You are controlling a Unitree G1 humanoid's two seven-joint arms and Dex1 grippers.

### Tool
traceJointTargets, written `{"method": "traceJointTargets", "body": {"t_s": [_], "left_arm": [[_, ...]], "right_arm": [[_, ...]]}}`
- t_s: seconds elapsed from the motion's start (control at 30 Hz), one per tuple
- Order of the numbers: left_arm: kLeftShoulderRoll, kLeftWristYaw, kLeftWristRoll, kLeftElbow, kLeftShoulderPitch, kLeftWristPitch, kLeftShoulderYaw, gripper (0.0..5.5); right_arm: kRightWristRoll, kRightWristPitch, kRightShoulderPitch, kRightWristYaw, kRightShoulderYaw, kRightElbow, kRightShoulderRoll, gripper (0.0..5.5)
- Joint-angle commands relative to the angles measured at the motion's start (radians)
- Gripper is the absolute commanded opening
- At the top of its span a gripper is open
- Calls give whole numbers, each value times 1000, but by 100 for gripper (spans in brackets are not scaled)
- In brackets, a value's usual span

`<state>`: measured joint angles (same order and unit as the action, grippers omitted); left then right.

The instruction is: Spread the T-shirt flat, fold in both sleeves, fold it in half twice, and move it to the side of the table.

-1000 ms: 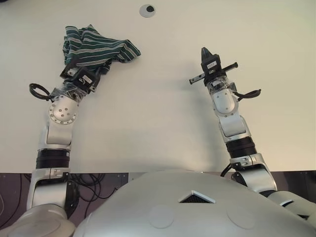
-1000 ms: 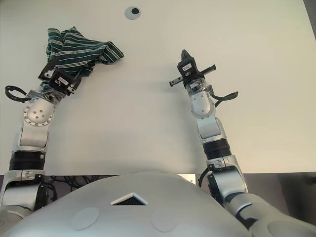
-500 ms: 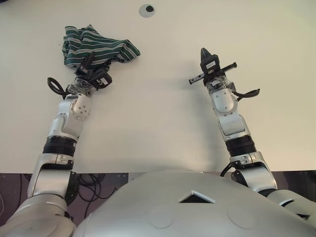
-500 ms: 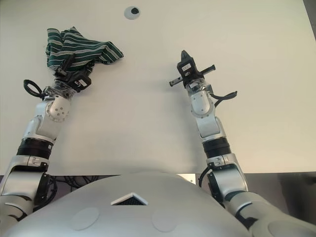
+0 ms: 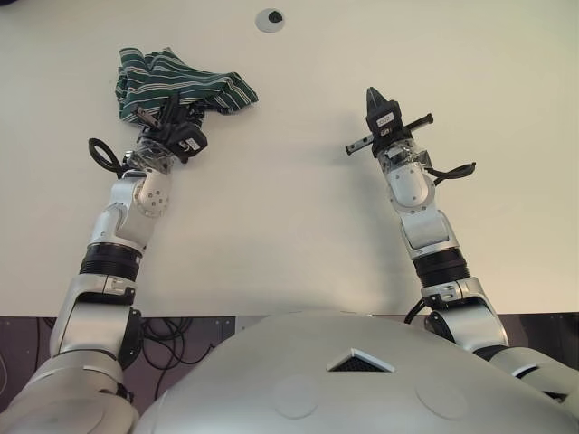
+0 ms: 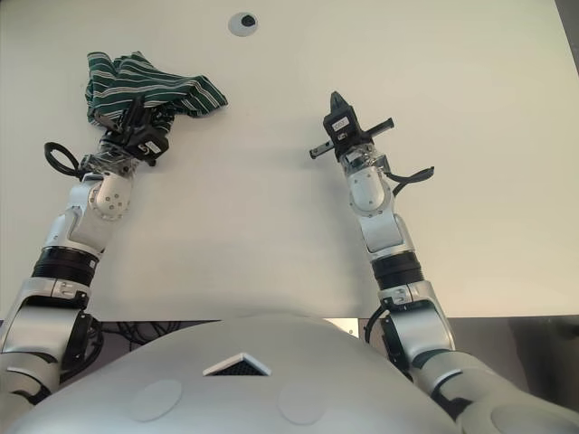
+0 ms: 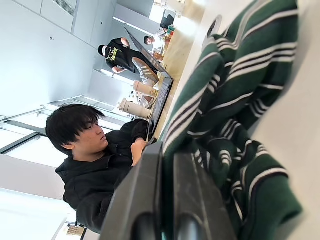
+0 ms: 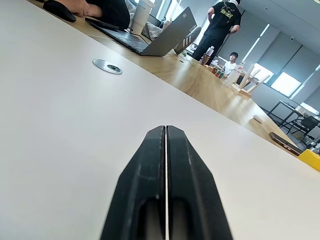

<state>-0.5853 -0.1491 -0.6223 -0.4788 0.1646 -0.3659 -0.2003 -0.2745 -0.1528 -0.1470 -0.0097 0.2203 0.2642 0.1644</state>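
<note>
2 grippers are over the table. The left gripper has its fingers squeezed almost together, with a bit of the green striped T-shirt pinched between them at the near edge of the cloth. The right gripper is closed tight with nothing in it, well away from the shirt, over the bare table. The T-shirt sits in a crumpled heap at the far left of the table, near a small round cap set in the top. The job now looks like spreading the shirt flat, and that is not done yet. To do it well, I think the right gripper should come over, open up and take another edge, so the 2 can pull the cloth apart gently and lay it down smooth. Pulling from 1 spot alone would likely just drag the heap. The folds hide which part is pinched, a hem or a sleeve. The sleeves and collar are lost in the heap, and I cannot tell how many layers are caught.
</note>
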Motion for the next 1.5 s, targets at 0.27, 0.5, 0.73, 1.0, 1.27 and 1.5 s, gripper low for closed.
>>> {"method": "traceJointTargets", "body": {"t_s": [0.27, 0.5, 0.73, 1.0, 1.27, 1.5], "left_arm": [[36, 278, 195, 392, -265, -139, -147, 1], [-3, 630, 434, 655, -443, 4, -294, 1], [0, 750, 538, 749, -489, 134, -302, 36], [-78, 879, 745, 882, -563, 191, -241, 121], [-201, 999, 1317, 1069, -597, 317, 102, 121], [-63, 811, 1353, 775, -186, 691, 82, 170]], "right_arm": [[54, -31, -9, 0, -55, -29, -22, 0], [165, -33, -25, 14, -145, -31, -29, 0], [165, -35, -39, 23, -144, -2, -34, 0], [144, -27, -46, 28, -130, 9, -47, 0], [137, -12, -56, 35, -112, 28, -59, 0], [136, -32, -96, 30, -98, 95, -57, 0]]}}
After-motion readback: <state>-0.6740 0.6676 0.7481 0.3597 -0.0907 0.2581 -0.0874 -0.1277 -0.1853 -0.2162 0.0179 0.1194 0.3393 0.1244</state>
